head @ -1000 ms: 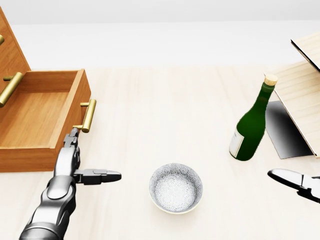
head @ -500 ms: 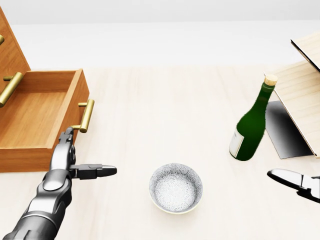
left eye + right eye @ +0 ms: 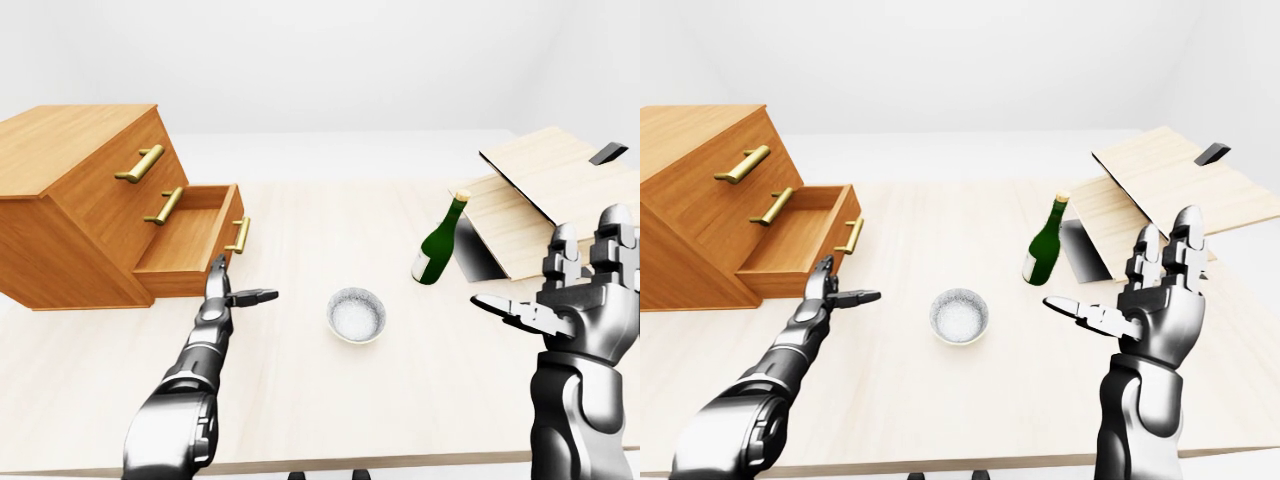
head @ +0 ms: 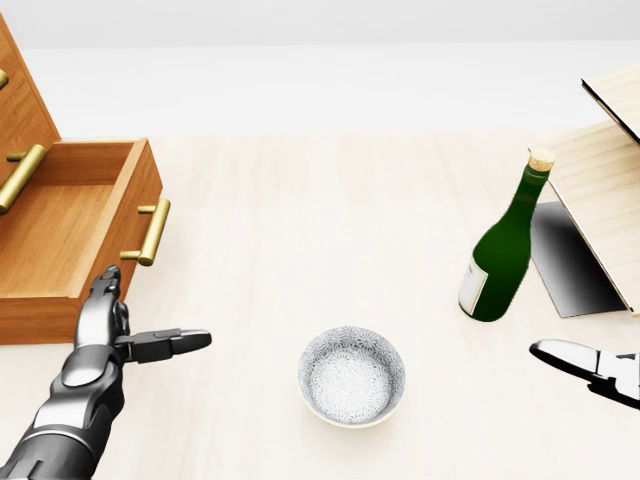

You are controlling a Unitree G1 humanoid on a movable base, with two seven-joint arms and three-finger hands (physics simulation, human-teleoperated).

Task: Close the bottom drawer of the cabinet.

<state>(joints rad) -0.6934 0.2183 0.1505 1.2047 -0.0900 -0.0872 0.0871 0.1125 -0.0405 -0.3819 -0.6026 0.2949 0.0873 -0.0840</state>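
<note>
- We look over a pale wooden table [image 3: 330, 400] with a wooden cabinet [image 3: 70, 200] standing at its left side in the left-eye view.
- The cabinet's bottom drawer [image 3: 190, 245] is pulled partly out toward the middle of the table, its inside bare, with a brass handle [image 4: 150, 233] on its face.
- Two more brass handles [image 3: 140, 163] sit on the cabinet face above the open drawer.
- Our left hand [image 4: 125, 335] reaches in from the lower left of the head view, fingers spread and grasping nothing; its fingertips [image 4: 103, 280] touch or nearly touch the drawer's face just below the handle, and one finger sticks out sideways to the right.
- Our right hand [image 3: 1145, 300] is raised at the right of the right-eye view, palm open, fingers upright and released, holding nothing, well apart from the drawer.
- A small patterned bowl [image 4: 352, 376] sits near the middle of the table, between the two hands.
- A green bottle [image 4: 502, 245] with a cork stands upright to the right of the bowl.
- Just beside the bottle, at the right edge, light wooden boards [image 3: 545, 185] lean together, one tilted over the other with a dark gap beneath.
</note>
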